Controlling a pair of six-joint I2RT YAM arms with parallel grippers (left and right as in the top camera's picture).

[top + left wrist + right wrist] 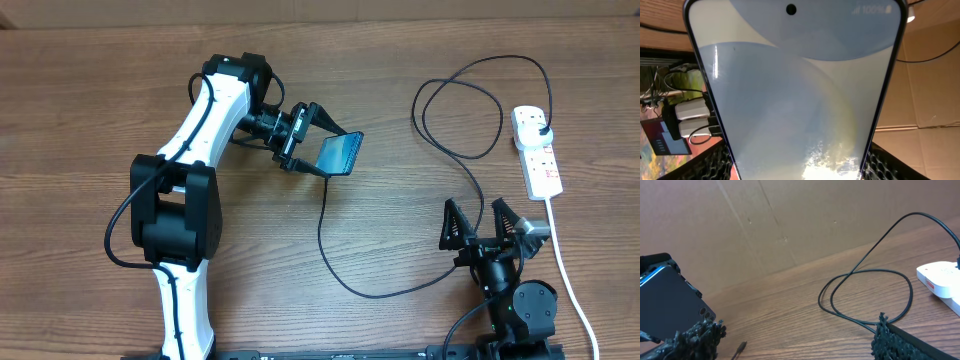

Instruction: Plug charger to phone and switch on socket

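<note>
My left gripper (318,140) is shut on the phone (341,153) and holds it tilted above the table. In the left wrist view the lit screen (795,100) fills the frame, clamped between both fingers (797,172). The right wrist view shows the phone's dark back (667,300). The charger cable (345,280) loops across the table from its black plug (541,125) in the socket (540,160). Its connector tip (740,346) lies free on the wood just below the phone. My right gripper (483,225) is open and empty near the front edge; the right wrist view (795,347) shows the same.
The socket's thick white cord (566,275) runs down the right side past my right arm. Cable loops (865,275) lie between my right gripper and the socket (940,277). A cardboard wall (790,220) stands behind the table.
</note>
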